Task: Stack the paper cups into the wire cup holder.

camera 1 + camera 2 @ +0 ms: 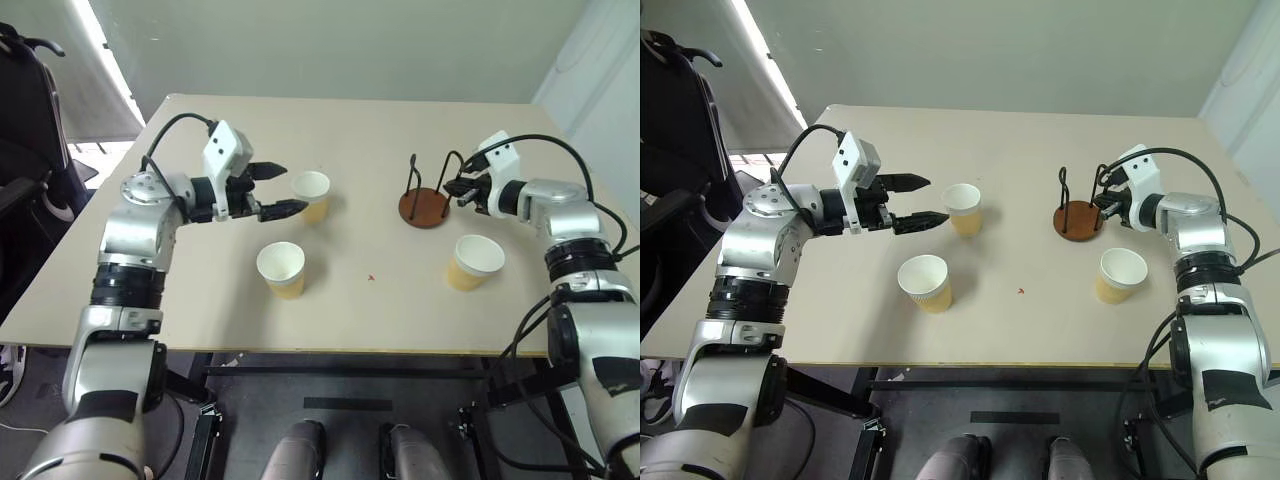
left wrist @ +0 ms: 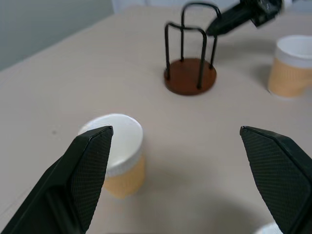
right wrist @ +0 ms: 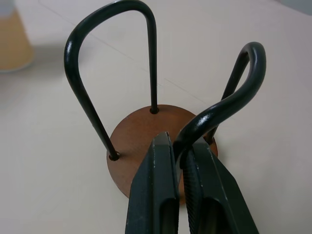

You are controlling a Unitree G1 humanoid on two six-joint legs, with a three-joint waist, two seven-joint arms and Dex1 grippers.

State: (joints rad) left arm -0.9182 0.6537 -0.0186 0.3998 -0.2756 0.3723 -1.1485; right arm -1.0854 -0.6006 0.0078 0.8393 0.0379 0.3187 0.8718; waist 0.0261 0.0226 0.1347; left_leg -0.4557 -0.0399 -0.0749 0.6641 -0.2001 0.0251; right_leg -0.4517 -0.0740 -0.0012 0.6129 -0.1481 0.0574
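Your work surface is a beige table (image 1: pixel 360 330) carrying four task items. Item one: the wire cup holder (image 1: pixel 425 205), a reddish-brown disc base with two upright black wire loops, standing empty toward the far right of the table. Your right gripper (image 3: pixel 181 158) is at it, fingers pressed together on the nearer wire loop (image 3: pixel 229 105); the wrist view shows that loop pinched between the two black fingers well above the base, with the other loop (image 3: pixel 112 63) standing free behind. Item two: a paper cup (image 1: pixel 311 195) upright toward the far left of centre, white rim up, tan lower wall. Your left gripper (image 1: pixel 280 190) hovers to the left of this cup, jaws spread wide and holding nothing; the fingertips are well above the cup's rim, clear of its wall. In the left wrist view the same cup (image 2: pixel 117 156) sits ahead of the gap between the spread fingers, nearer one finger than the other. Item three: a second paper cup (image 1: pixel 282 269) upright nearer the front edge, below and slightly left of the first, apart from both grippers. Item four: a third paper cup (image 1: pixel 475 261) upright on the right side, nearer you than the holder and apart from it. None of the cups is in the holder.
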